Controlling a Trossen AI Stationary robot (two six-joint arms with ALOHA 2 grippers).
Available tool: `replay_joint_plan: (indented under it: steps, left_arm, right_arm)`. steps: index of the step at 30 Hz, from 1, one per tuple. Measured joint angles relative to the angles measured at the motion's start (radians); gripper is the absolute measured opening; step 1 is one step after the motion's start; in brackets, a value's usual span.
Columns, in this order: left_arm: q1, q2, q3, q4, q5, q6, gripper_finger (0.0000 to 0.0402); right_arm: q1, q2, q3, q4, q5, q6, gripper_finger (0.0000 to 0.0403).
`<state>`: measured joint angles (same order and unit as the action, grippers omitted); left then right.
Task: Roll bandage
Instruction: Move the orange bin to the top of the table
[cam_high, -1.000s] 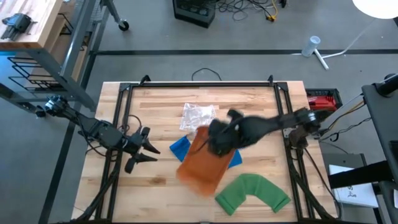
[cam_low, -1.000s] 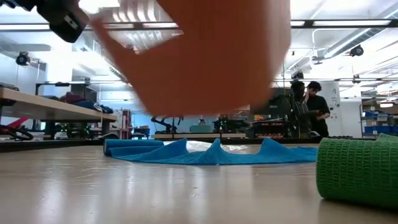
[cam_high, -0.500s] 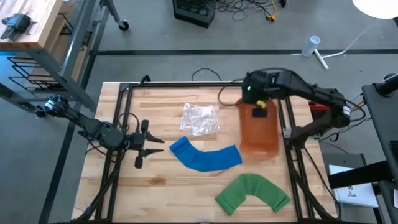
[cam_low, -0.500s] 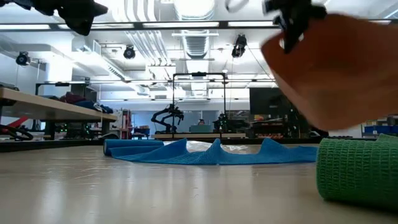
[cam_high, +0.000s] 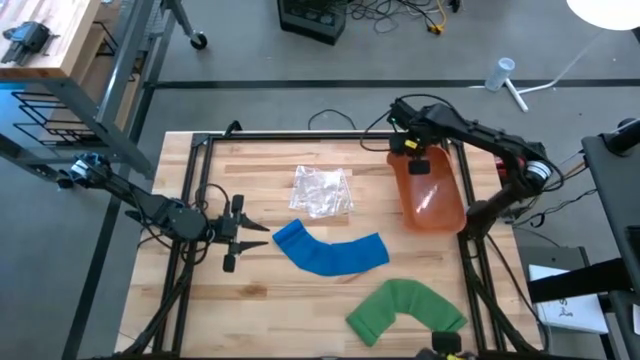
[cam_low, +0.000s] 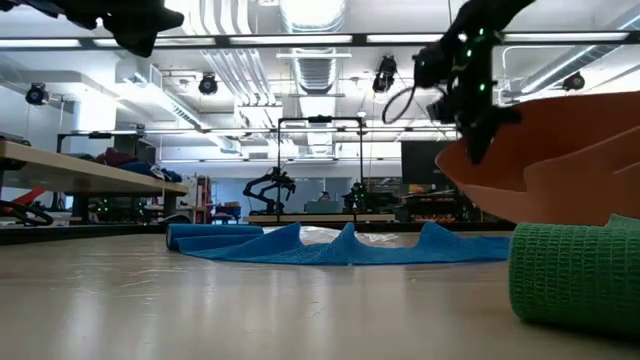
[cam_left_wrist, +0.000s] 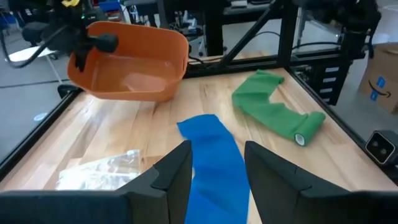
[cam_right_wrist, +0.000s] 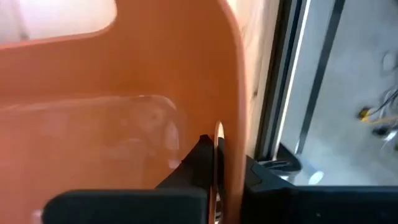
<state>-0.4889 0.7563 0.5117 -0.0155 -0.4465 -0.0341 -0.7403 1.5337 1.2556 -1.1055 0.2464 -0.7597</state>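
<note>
The right gripper (cam_high: 414, 160) is at the far right side of the table (cam_high: 260, 290), fingers pinched tight on the rim of an orange plastic bin (cam_high: 430, 195). In the low view the bin (cam_low: 560, 170) looks tilted and lifted a bit off the wood. The blue bandage (cam_high: 330, 250) lies unrolled in a curved strip around the middle of the table, and the green bandage (cam_high: 405, 310) sits bent near the front edge, partly rolled at one end. A crinkly clear plastic bag (cam_high: 320, 190) is just behind the blue one. The left gripper (cam_high: 243, 243) hangs at the left side, fingers partway apart, holding nothing, pointed toward the blue strip.
</note>
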Motion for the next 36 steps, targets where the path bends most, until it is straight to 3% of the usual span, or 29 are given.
replay_joint_plan:
  steps: [7,16,22,27,32,36]
  left_arm:
    - [0.0,0.002,0.0,0.001,0.0,0.0,0.0139]
    - [0.0,0.005,0.0,0.004,0.0,0.061,0.0139]
    - [0.0,0.006,0.0,0.036,-0.032,0.154,0.0139]
    - [0.0,0.0,0.0,0.041,-0.14,0.203,0.0139]
    - [0.0,0.0,0.0,0.105,-0.311,0.246,0.0139]
    - [0.0,0.002,0.0,0.154,-0.374,0.292,0.0139]
  right_arm:
    - [-0.027,0.11,-0.001,0.107,-0.007,0.063,0.0089]
    - [-0.043,0.129,0.001,0.27,0.027,-0.09,0.0219]
    - [-0.054,0.12,0.008,0.274,0.045,-0.186,0.026]
    - [-0.052,0.09,0.066,0.275,0.09,-0.195,0.0279]
    - [-0.027,0.038,0.14,0.269,-0.034,-0.067,0.0288]
    - [-0.002,0.006,0.167,0.27,-0.307,0.231,0.0282]
